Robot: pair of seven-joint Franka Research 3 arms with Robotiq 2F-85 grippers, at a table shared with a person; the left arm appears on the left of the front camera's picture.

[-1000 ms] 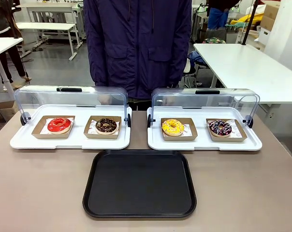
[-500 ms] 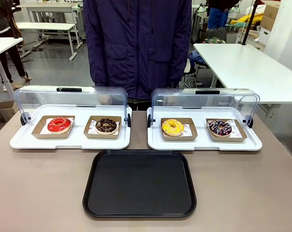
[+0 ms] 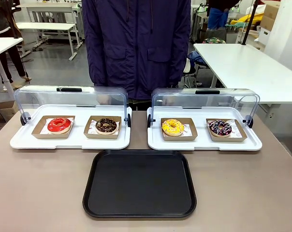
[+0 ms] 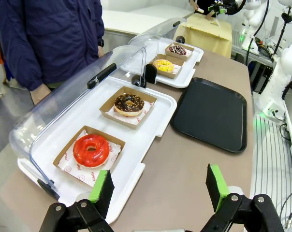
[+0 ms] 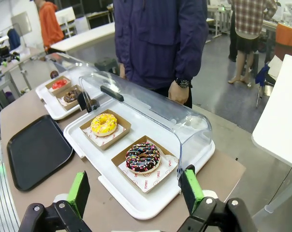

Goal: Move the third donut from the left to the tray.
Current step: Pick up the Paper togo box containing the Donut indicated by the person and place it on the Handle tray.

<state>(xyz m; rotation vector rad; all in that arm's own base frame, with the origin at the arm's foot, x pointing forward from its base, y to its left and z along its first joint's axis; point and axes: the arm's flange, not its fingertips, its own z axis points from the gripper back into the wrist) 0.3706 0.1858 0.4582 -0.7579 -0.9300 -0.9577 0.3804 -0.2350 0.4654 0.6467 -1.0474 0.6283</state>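
Third donut (image 3: 173,127) is sitting in its brown holder (image 3: 191,133) just beyond the black tray (image 3: 139,183), with a raised clear lid (image 3: 204,100) standing farther beyond. Left gripper (image 4: 160,186) and right gripper (image 5: 135,191) are gaping open, empty.

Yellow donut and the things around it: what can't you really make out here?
Yellow donut: front view, sprinkles too small to tell apart.
Paper under the sprinkled chocolate donut: right wrist view, red print too small to read.
Person's hands: front view, blurred behind the clear lids.
Left end effector: left wrist view, body cut off by the bottom edge.
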